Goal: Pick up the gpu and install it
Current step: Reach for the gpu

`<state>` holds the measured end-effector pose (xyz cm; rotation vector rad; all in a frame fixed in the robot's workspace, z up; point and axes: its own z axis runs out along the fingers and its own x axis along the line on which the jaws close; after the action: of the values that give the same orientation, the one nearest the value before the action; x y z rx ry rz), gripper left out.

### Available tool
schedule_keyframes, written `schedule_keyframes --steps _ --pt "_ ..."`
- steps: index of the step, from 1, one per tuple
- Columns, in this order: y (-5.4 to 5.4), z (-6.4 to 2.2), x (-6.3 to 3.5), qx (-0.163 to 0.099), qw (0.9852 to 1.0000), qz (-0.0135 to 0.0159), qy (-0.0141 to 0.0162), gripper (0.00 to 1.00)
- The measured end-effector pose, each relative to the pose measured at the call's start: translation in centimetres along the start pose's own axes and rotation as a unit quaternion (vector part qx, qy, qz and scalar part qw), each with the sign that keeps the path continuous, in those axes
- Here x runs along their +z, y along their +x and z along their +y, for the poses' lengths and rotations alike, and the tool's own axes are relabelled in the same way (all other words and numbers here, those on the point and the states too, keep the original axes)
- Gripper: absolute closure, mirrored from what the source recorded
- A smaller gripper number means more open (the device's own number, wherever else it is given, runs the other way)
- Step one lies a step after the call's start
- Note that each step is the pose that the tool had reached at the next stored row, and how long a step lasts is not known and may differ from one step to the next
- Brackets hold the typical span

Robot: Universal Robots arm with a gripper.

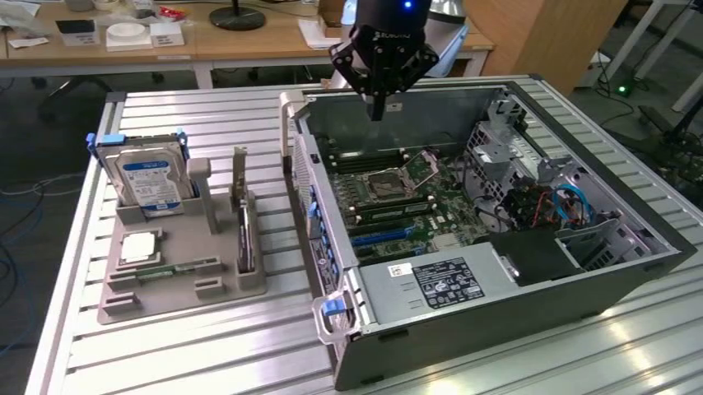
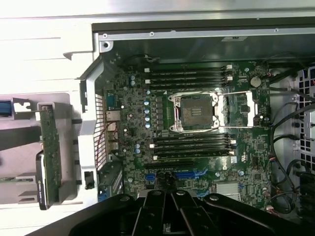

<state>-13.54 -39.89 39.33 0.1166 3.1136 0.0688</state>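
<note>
- The hand (image 1: pixel 377 112) is seen closed, with nothing held, above the far end of the open computer case (image 1: pixel 528 329).
- The gpu (image 1: pixel 242 234) is stood on edge in the grey holder (image 1: pixel 165 300) on the tabletop (image 1: pixel 220 354), beside the case at the exterior view's left, well apart from the hand.

— Anything cut off?
— Loses the arm (image 1: pixel 384 16) at the exterior view's top edge. Crops the gripper (image 2: pixel 172 194) body at the wrist view's edge.
— And the gpu (image 1: pixel 239 210)?
— Seen edge-on only. Foot sunk in the holder (image 1: pixel 115 306).
— Read the label (image 1: pixel 439 284) on the power supply?
— Too small to tell.
</note>
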Motion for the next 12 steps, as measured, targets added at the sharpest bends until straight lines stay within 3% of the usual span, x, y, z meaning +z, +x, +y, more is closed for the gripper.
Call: schedule_keyframes --steps 12 --pt "3.2 -0.24 -0.09 0.0 1.0 0.0 0.0 0.88"
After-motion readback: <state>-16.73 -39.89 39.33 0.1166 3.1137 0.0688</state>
